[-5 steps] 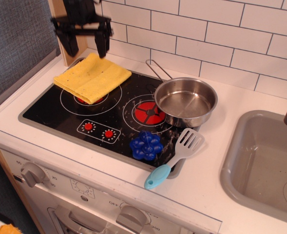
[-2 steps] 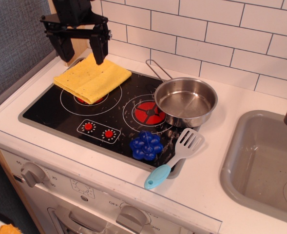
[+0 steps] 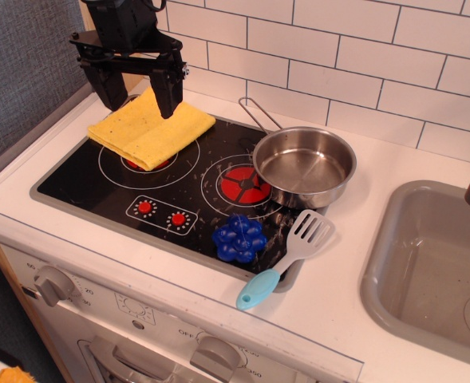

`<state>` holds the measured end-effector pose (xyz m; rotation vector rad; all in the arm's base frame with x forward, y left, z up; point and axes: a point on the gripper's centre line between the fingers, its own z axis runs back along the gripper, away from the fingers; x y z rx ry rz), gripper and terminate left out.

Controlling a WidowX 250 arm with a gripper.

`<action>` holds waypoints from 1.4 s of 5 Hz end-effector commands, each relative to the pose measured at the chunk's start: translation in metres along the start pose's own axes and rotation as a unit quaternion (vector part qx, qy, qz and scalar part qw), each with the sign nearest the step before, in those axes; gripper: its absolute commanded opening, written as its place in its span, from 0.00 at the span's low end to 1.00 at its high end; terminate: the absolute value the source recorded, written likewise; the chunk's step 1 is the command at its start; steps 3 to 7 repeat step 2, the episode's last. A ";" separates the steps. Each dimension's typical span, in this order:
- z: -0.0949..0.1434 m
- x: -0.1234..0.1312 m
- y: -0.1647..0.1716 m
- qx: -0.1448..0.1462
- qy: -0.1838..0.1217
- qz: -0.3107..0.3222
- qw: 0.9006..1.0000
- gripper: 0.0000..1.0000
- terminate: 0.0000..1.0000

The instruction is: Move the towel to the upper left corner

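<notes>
The yellow towel (image 3: 152,128) lies folded flat on the left burner circle (image 3: 148,162) of the black cooktop (image 3: 99,187), reaching toward the cooktop's upper left corner (image 3: 127,101). Part of the burner's red centre shows at the towel's front edge. My black gripper (image 3: 137,102) hangs just above the towel's far part, fingers spread wide apart and empty. One fingertip (image 3: 168,109) is over the towel's back edge, the other (image 3: 111,102) near its left corner.
A steel pan (image 3: 304,166) sits behind and to the right of the right burner's red segmented disc (image 3: 242,185). A blue flower-shaped toy (image 3: 238,237) and a spatula (image 3: 286,259) lie at the front right. A sink (image 3: 434,267) is at right; the tiled wall is behind.
The gripper has moved down and slightly right toward the towel, staying open. The towel has not moved.
</notes>
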<state>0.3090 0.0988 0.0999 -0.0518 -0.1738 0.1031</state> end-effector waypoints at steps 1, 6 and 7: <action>0.023 0.001 -0.003 0.040 -0.026 -0.045 0.998 1.00 0.00; 0.023 0.001 -0.003 0.040 -0.026 -0.045 0.998 1.00 1.00; 0.023 0.001 -0.003 0.040 -0.026 -0.045 0.998 1.00 1.00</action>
